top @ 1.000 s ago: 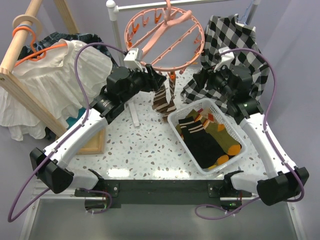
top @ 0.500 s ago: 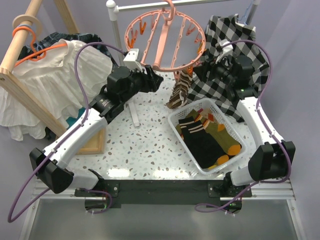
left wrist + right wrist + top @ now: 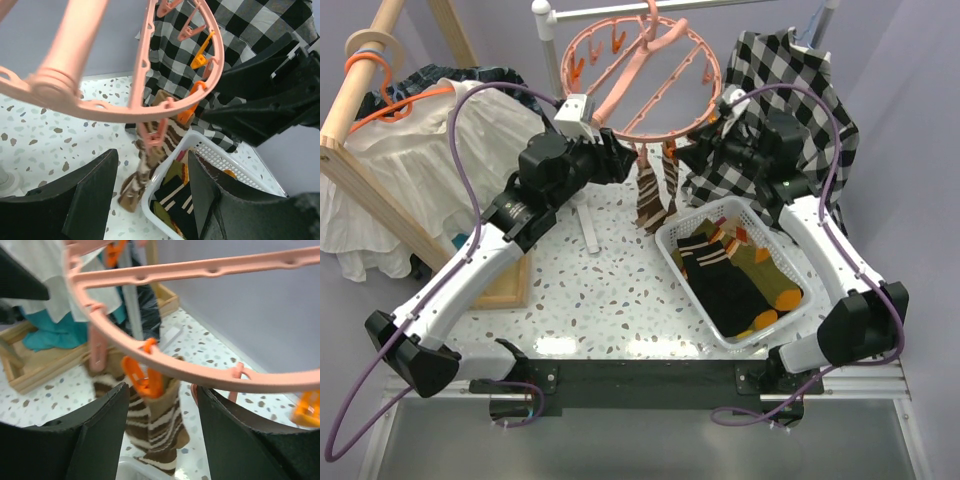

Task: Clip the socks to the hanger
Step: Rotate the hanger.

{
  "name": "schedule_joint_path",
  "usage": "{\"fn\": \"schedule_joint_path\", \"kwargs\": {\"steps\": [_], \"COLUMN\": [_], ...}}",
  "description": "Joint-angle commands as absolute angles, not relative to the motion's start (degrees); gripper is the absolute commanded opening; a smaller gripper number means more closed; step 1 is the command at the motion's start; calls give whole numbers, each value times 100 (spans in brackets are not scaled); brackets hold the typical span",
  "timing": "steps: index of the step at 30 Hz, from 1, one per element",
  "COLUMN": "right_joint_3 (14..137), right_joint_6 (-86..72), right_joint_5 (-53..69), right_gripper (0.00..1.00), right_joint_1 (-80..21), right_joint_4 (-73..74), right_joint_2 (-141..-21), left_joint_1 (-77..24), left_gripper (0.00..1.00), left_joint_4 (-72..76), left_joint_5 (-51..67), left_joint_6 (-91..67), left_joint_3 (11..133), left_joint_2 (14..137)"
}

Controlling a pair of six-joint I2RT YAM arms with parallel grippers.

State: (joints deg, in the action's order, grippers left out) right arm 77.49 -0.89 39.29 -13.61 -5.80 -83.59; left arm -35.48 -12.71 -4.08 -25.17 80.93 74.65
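Speckled tabletop [image 3: 610, 290]; striped socks [image 3: 655, 195] clipped, round plastic hanger [image 3: 620, 86].

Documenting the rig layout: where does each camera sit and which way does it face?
Top external: above and behind the robot, looking down; both arms, left gripper and right gripper show.
Left wrist: on left arm, facing hanger rim, striped sock, basket; own fingers below, right arm at right.
Right wrist: on right arm, facing under the hanger rim, same sock; own fingers below.
Shared: all three show hanger and striped sock.
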Motion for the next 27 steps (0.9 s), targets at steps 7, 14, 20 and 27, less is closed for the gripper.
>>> {"fn": "schedule_joint_path", "kwargs": {"steps": [7, 14, 20, 27], "right_joint_3": [7945, 8419, 8833, 8473], "right_joint_6": [211, -272, -939, -2494], "right_joint_5": [2657, 751, 764, 1669], "right_gripper": [60, 61, 64, 70], "right_joint_1": [-2566, -2514, -2005, -1538], "right_joint_4": [569, 1871, 2022, 679], "right_joint_2": [-7463, -6926, -7302, -7699], "left_joint_1": [-3551, -3560, -3551, -3551], "left_gripper": [63, 64, 64, 64], "left_joint_4": [-1380, -1389, -1354, -1371], "left_joint_5": [-650, -659, -571, -641], "left_joint_6": [-2224, -2197, -2241, -2250], "left_joint_3": [8104, 7945, 7928, 7866], "left_joint_2": [6997, 6926, 6961, 6987]}}
